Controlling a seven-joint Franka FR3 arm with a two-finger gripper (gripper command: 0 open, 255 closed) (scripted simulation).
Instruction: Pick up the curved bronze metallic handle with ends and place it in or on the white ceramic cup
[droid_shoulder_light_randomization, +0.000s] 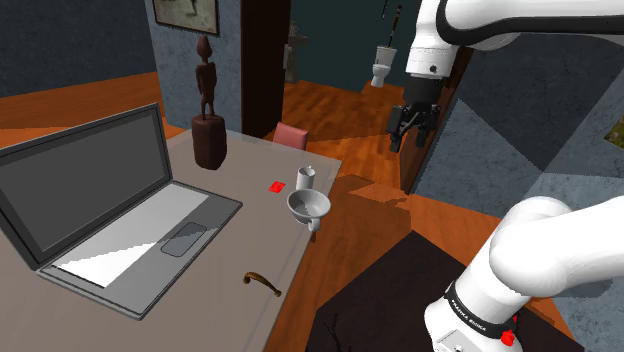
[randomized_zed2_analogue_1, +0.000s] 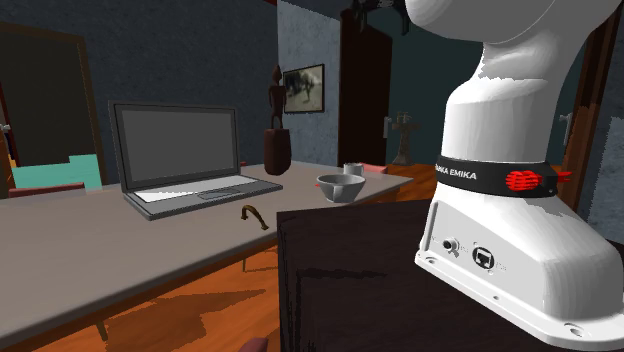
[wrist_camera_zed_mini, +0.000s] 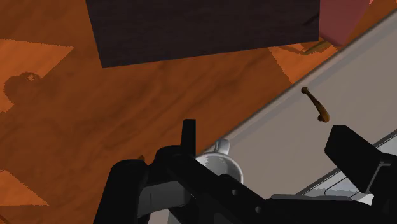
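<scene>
The curved bronze handle (droid_shoulder_light_randomization: 262, 282) stands arched on its two ends on the grey table (droid_shoulder_light_randomization: 250, 235), near the table edge that faces the stand. It also shows in the second exterior view (randomized_zed2_analogue_1: 255, 214) and the wrist view (wrist_camera_zed_mini: 315, 105). A small white cup (droid_shoulder_light_randomization: 305, 178) stands farther along the same edge, beside a grey bowl (droid_shoulder_light_randomization: 308, 205). My gripper (droid_shoulder_light_randomization: 408, 135) hangs open and empty high over the wooden floor, off the table, beyond the cup in the shoulder view. In the wrist view the gripper (wrist_camera_zed_mini: 270, 149) has its fingers well apart, and the handle lies on the table far below them.
An open grey laptop (droid_shoulder_light_randomization: 110, 215) takes up the table's left in the shoulder view. Behind it stands a dark wooden figure (droid_shoulder_light_randomization: 208, 100). A small red piece (droid_shoulder_light_randomization: 275, 186) lies near the cup, and a pink chair (droid_shoulder_light_randomization: 290, 135) stands behind the table. My dark stand (randomized_zed2_analogue_1: 350, 270) adjoins the table.
</scene>
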